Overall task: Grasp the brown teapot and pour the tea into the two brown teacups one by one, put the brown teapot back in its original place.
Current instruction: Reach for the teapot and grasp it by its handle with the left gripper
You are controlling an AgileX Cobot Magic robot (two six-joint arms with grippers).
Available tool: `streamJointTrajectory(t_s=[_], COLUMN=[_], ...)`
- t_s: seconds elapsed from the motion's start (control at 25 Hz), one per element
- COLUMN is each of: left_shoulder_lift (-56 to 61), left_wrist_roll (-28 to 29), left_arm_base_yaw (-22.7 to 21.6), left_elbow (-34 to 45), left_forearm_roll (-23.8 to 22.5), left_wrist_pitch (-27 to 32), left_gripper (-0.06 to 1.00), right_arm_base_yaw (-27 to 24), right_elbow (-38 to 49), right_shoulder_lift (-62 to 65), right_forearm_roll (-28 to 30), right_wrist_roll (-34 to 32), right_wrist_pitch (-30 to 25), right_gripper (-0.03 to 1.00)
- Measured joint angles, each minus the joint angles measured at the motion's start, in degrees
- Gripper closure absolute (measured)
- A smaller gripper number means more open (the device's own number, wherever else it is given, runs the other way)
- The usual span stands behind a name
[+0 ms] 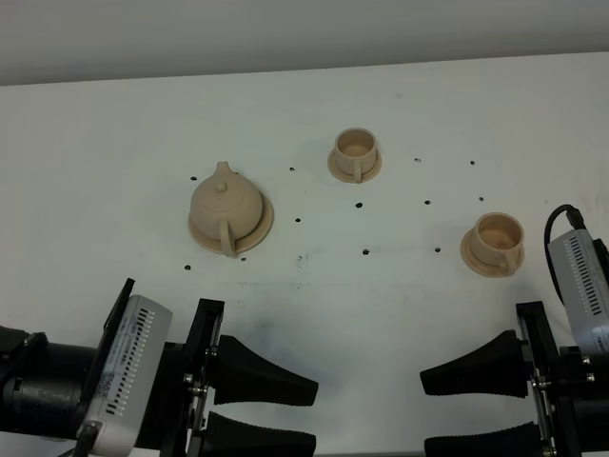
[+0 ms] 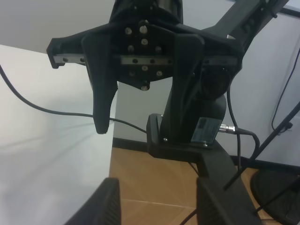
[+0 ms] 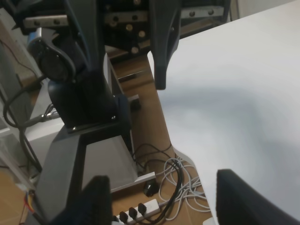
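Exterior high view: the white tabletop (image 1: 114,143) fills nearly everything, scattered with small black specks (image 1: 365,251). Both arms lie low and level along its near edge, aimed inward so that they face one another across the middle, well apart. The left tool (image 1: 313,414) has its two dark fingers spread with nothing between them; the right tool (image 1: 424,411) is spread the same way and also holds nothing.

The brown teapot (image 1: 225,205) sits upright on a round saucer (image 1: 265,221) left of centre, lid on, handle toward the near edge, well clear of both tools. Of the two brown teacups, one (image 1: 355,148) stands on its saucer farther back near the middle, the other (image 1: 499,233) on its saucer toward the right side, nearer the right arm.

Each wrist view looks along its own parted fingers at the opposite arm. Beyond the tabletop's edge lie a wooden floor (image 2: 140,178), loose cables and a power strip (image 3: 140,208).
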State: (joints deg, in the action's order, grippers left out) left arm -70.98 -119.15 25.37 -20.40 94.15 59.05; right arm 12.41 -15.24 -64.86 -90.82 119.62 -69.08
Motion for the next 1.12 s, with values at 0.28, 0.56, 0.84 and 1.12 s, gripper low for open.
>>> streamJointTrajectory(t_s=[0.28,0.56,0.84,1.12], left_shoulder_lift=[-0.05,-0.09,-0.09,-0.09], left_wrist_roll=[0.13,0.13,0.13,0.93], left_arm_base_yaw=[0.0,0.0,0.0,0.0], left_elbow=[0.99,1.72,1.73,-0.14], left_forearm_roll=[-0.25,-0.13,1.53,5.45], left_wrist_pitch=[2.18,2.18,2.08,1.32], left_gripper=[0.54,0.54,0.54,0.54], right_arm_base_yaw=[0.0,0.0,0.0,0.0], right_elbow=[0.0,0.0,0.0,0.0], right_shoulder_lift=[0.0,0.0,0.0,0.0], right_forearm_roll=[1.85,1.85,1.79,1.48], right_wrist_roll=[-2.4,-2.51,-2.51,-2.51], right_wrist_pitch=[0.0,0.0,0.0,0.0], right_gripper=[0.49,0.49,0.49,0.49])
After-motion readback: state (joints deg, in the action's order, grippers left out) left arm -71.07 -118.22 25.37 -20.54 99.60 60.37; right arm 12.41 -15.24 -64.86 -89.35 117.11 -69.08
